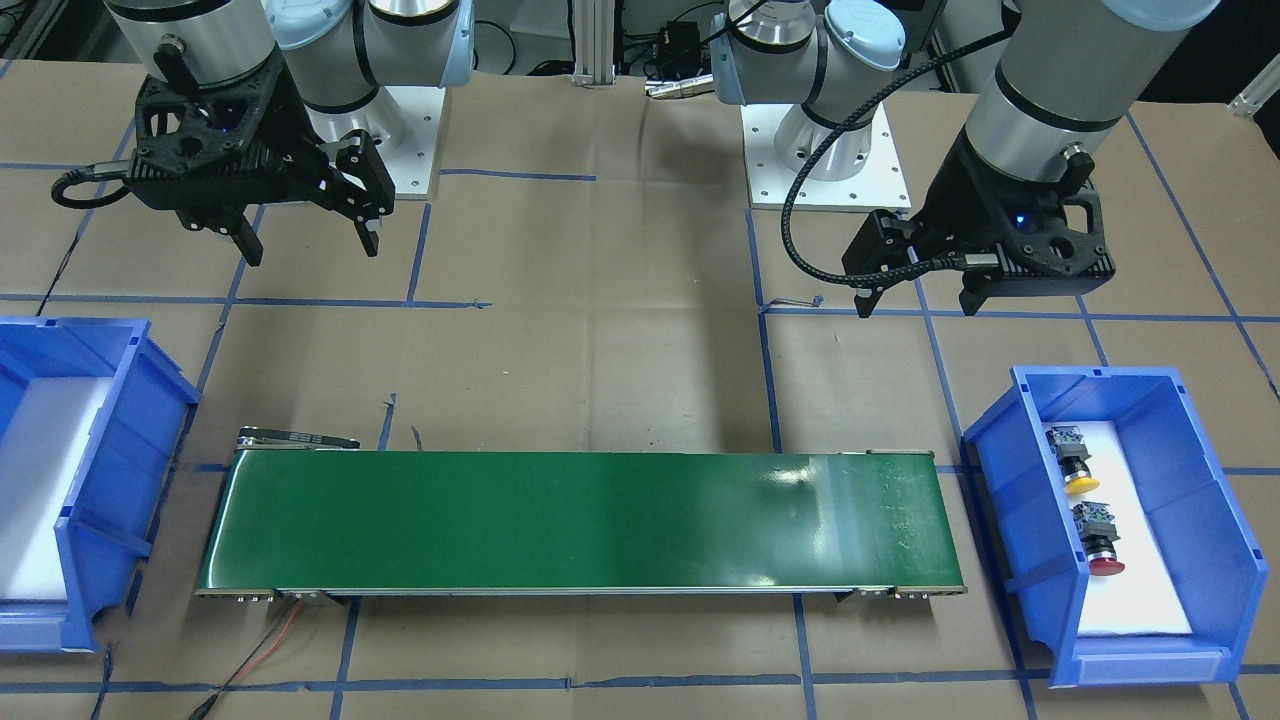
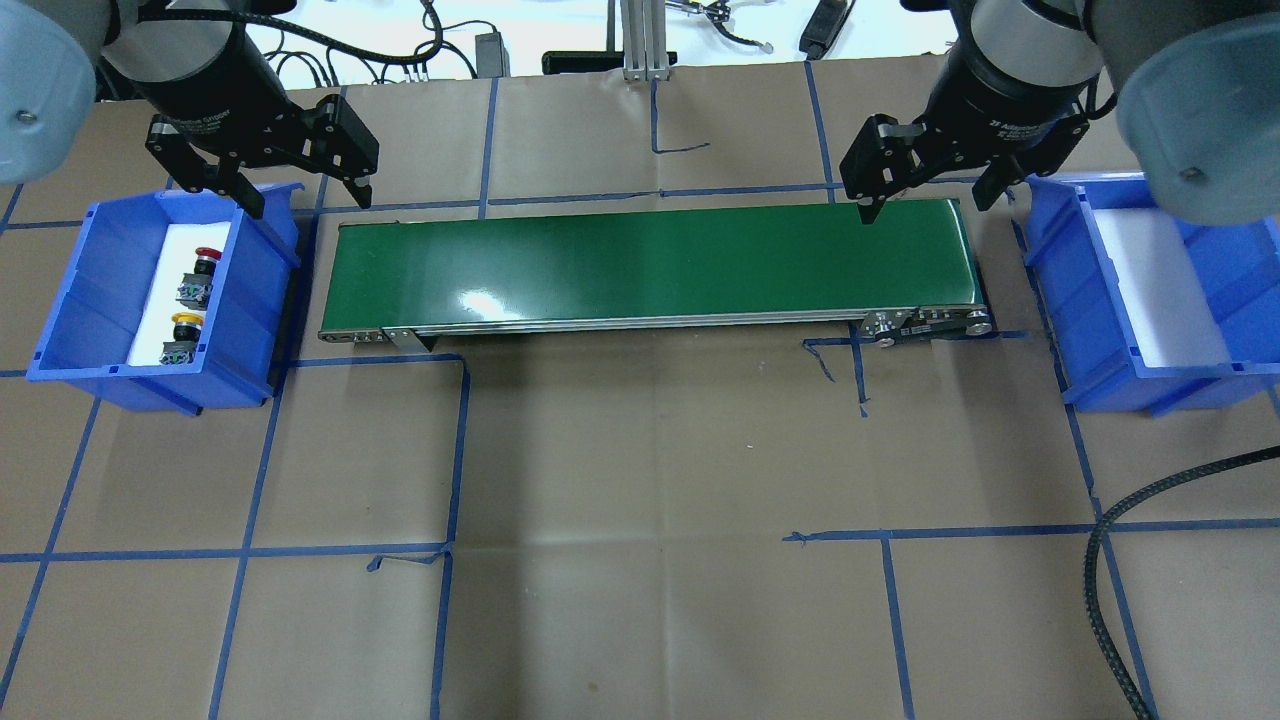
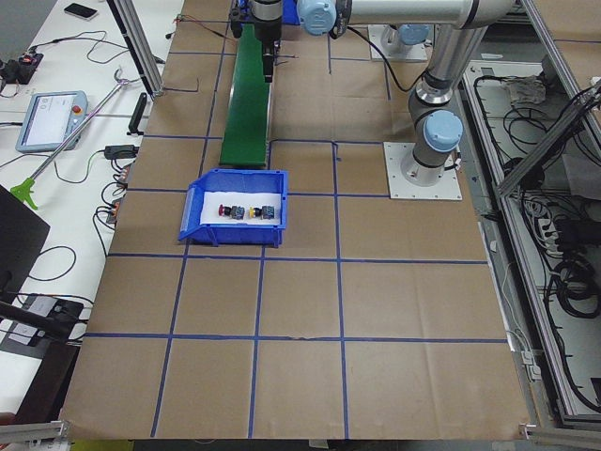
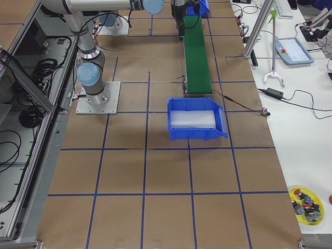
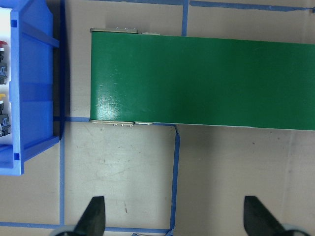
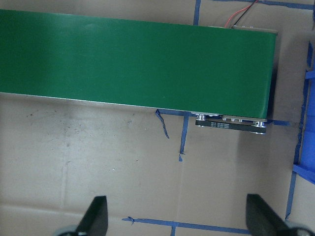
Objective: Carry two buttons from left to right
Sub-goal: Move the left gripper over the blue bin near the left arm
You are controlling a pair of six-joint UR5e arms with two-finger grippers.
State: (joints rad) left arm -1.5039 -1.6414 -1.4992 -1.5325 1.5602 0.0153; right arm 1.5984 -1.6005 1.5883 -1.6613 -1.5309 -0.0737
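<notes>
The yellow-capped button and the red-capped button lie on the white liner of the left blue bin. They also show in the front view, yellow and red, and in the exterior left view. My left gripper is open and empty, hovering by the near edge of the green conveyor belt, toward its left end. My right gripper is open and empty above the belt's right end. The wrist views show both grippers open, the left and the right.
The right blue bin holds only a white liner. A red and black wire runs from the belt's right end. A black cable loops at the near right. A yellow dish of several spare buttons sits far off.
</notes>
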